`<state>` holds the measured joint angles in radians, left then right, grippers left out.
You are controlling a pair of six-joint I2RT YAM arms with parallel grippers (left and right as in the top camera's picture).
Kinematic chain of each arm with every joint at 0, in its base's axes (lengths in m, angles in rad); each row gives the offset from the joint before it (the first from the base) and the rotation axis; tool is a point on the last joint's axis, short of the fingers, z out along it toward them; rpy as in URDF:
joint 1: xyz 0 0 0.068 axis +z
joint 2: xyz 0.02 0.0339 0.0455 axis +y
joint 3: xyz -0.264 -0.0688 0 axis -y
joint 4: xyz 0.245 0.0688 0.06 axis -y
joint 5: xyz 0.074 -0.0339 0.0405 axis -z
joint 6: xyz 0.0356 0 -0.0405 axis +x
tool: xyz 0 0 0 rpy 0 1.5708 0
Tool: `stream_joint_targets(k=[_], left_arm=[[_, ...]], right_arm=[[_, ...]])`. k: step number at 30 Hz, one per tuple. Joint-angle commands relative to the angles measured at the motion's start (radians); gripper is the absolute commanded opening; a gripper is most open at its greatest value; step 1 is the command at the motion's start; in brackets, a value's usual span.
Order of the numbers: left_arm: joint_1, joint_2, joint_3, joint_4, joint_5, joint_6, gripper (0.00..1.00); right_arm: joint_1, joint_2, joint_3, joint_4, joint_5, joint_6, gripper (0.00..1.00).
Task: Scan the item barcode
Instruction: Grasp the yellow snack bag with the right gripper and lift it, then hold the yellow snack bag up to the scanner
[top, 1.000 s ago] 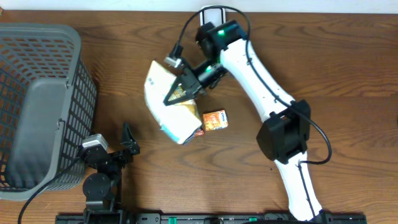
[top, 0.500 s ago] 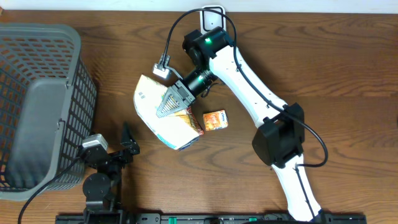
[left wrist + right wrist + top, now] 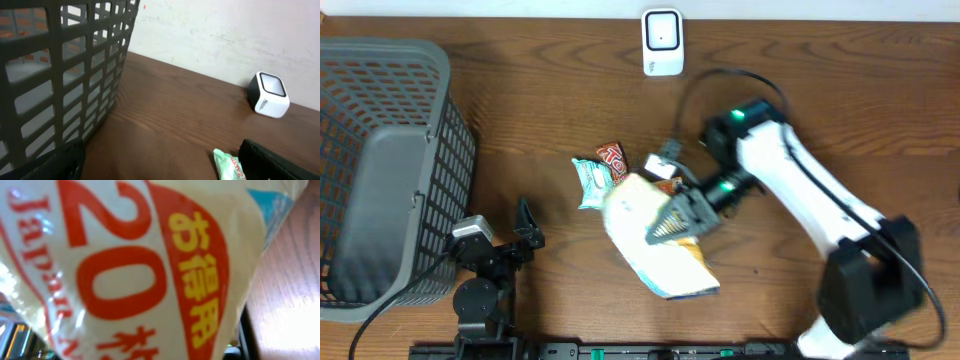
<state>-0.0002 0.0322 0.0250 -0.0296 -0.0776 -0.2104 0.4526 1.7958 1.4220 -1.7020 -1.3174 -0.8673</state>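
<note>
Snack bag (image 3: 658,258) front and centre, folks: a big cream pouch held in the air just toward 6 o'clock from the middle of the wooden table (image 3: 880,120), tilted with its lower end pointing to 5 o'clock. The right gripper (image 3: 672,218) comes in from 3 o'clock and has its jaws pinched tight on the bag's upper side. On the right wrist camera the bag (image 3: 125,270) fills the whole picture, with red "20" numerals and yellow Japanese lettering on a red band right up against the lens. Away at 12 o'clock stands the white barcode scanner (image 3: 662,42), well apart from the bag; the left wrist view catches it too (image 3: 270,95), against the wall. At 10 o'clock from the bag lie a green-and-white packet (image 3: 589,180) and a red wrapper (image 3: 612,155), touching, with what may be an orange packet (image 3: 666,184) tucked beside the gripper. The grey mesh basket (image 3: 430,60) holds down the 9 o'clock side. At 7 o'clock the left gripper (image 3: 525,232) is parked with its dark fingers (image 3: 272,160) spread wide, gripping nothing.
</note>
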Motion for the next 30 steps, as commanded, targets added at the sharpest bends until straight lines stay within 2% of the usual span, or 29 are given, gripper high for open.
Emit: stream_joint_targets(k=[1,4,14,21,23,25,26,28,30], left_arm=[[0.003,0.000,-0.019,-0.038,-0.010,-0.005,0.98],[0.003,0.000,-0.019,-0.038,-0.010,-0.005,0.98],[0.003,0.000,-0.019,-0.038,-0.010,-0.005,0.98],[0.003,0.000,-0.019,-0.038,-0.010,-0.005,0.98],[0.003,0.000,-0.019,-0.038,-0.010,-0.005,0.98],[0.003,0.000,-0.019,-0.038,-0.010,-0.005,0.98],[0.003,0.000,-0.019,-0.038,-0.010,-0.005,0.98],[0.003,0.000,-0.019,-0.037,-0.010,-0.005,0.98],[0.003,0.000,-0.019,-0.038,-0.010,-0.005,0.98]], right_arm=[[-0.050,-0.089,-0.126,0.000,-0.141,-0.137,0.01],[-0.076,-0.113,-0.179,0.000,-0.141,-0.148,0.01],[-0.081,-0.115,-0.178,0.003,-0.081,-0.162,0.01],[-0.138,-0.115,-0.069,0.058,-0.018,-0.146,0.02],[-0.154,-0.115,-0.025,0.146,0.061,-0.035,0.02],[-0.157,-0.115,0.002,0.302,0.203,0.214,0.01],[-0.151,-0.115,0.009,0.408,0.323,0.406,0.02],[-0.136,-0.115,0.010,0.552,0.582,0.694,0.01],[-0.114,-0.115,0.010,0.629,0.814,0.821,0.01]])
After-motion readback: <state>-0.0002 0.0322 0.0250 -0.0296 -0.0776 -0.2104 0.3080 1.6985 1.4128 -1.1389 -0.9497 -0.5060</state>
